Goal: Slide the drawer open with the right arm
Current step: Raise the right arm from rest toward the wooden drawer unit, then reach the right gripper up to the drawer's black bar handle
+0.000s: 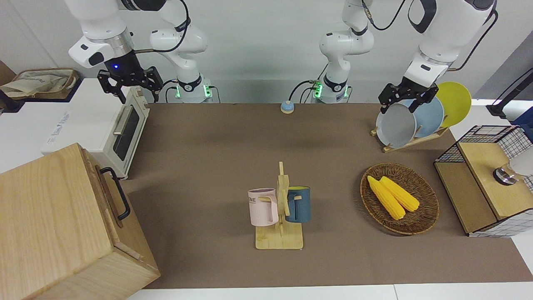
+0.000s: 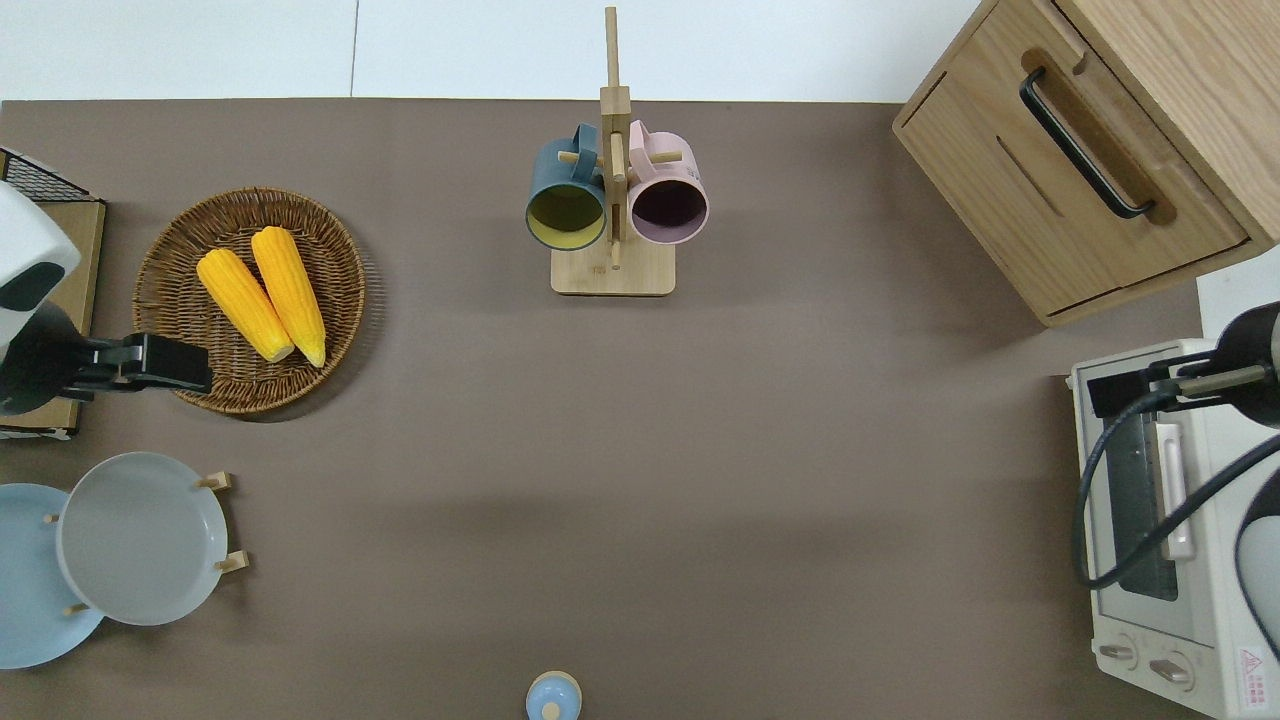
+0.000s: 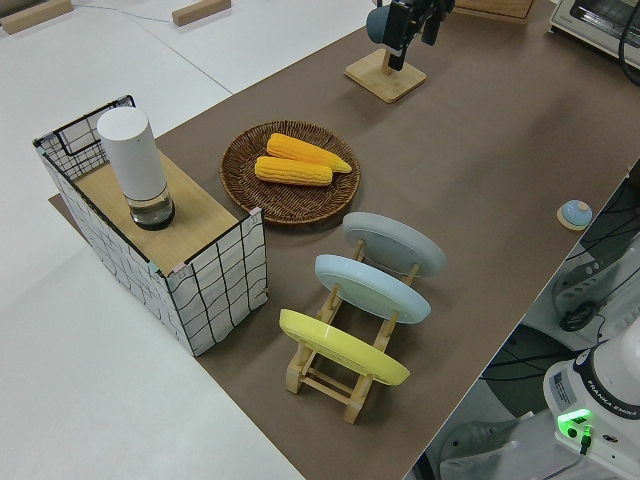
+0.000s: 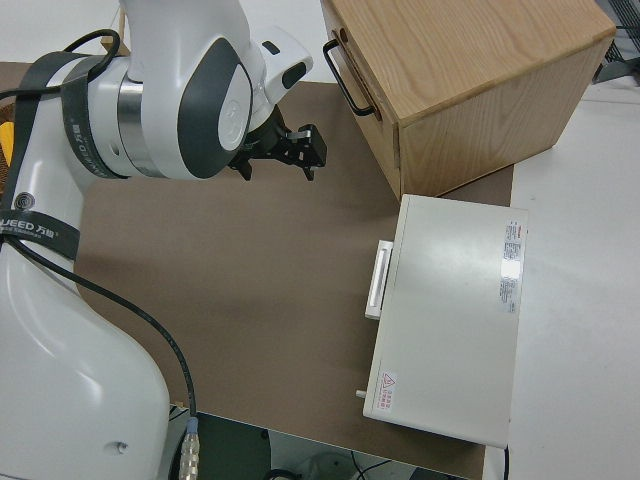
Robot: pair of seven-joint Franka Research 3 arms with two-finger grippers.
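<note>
Overhead view shows the right gripper (image 2: 1110, 390) up in the air over the oven (image 2: 1170, 610), at its end nearest the cabinet (image 2: 1200, 60). From the front, its two black fingers hang down spread apart with nothing between them (image 1: 129, 85), a blue light glowing on the wrist just above.

The drawer (image 2: 1075, 190) sits shut in the cabinet at the right arm's end of the table, farther from the robots than the oven. Its black bar handle (image 2: 1080, 140) runs across the drawer front — well apart from the gripper, untouched. The drawer front faces the middle of the table (image 2: 800, 450).

Left gripper (image 1: 406, 98) is parked; its fingers look spread and empty.

Elsewhere on the brown table: a mug rack (image 2: 612, 270) holding a blue mug (image 2: 565, 195) and a pink mug (image 2: 668, 190), a wicker basket (image 2: 180, 370) with two corn cobs (image 2: 262, 295), and a plate rack (image 1: 410, 139) with grey, blue and yellow plates standing on edge. A wire-mesh box (image 3: 200, 290) with a white cylinder (image 3: 135, 165) on its wooden top stands at the left arm's end — beside the basket. A small blue button (image 2: 552, 697) lies near the robots' edge.
</note>
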